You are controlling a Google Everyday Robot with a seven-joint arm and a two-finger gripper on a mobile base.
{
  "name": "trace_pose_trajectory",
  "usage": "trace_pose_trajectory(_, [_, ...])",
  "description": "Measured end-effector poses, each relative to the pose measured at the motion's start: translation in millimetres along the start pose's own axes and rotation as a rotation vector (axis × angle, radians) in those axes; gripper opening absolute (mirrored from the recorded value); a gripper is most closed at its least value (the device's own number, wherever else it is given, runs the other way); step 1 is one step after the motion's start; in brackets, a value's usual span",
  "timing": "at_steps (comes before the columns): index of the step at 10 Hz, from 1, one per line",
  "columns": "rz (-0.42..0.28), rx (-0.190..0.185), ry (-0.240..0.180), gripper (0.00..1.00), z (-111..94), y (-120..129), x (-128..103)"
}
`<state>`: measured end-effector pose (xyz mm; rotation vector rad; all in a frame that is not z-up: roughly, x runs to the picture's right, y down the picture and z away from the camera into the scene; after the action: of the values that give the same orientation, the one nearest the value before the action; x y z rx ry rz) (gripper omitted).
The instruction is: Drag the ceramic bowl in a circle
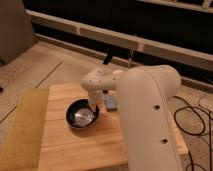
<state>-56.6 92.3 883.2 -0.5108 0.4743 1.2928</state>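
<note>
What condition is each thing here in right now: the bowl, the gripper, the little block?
Bowl: upright on the table, empty, rim pinched.
Gripper: shut on the bowl's rim, on the side nearest the block.
Block: lying flat beside the bowl, untouched.
</note>
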Motion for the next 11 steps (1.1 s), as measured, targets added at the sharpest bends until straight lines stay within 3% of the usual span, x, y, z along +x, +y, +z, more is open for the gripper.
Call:
trace_pose_trajectory(3, [-0.010, 0.084, -0.043, 0.00, -40.3, -13.6, -29.5])
trace_pose_trajectory(5, [0.018, 0.176, -0.020, 0.00, -57.5, -41.2, -43.3])
trace_pose_trajectory(7, [0.029, 0.240, -0.004, 0.00, -73.8, -57.1, -64.6])
trace_pose_trajectory(9, [-0.020, 0.258, -0.010, 0.00, -85.0, -38.1, -95.9])
trace_pose_trajectory(11, [-0.072, 0.250, -0.012, 0.00, -84.3, -13.2, -112.6])
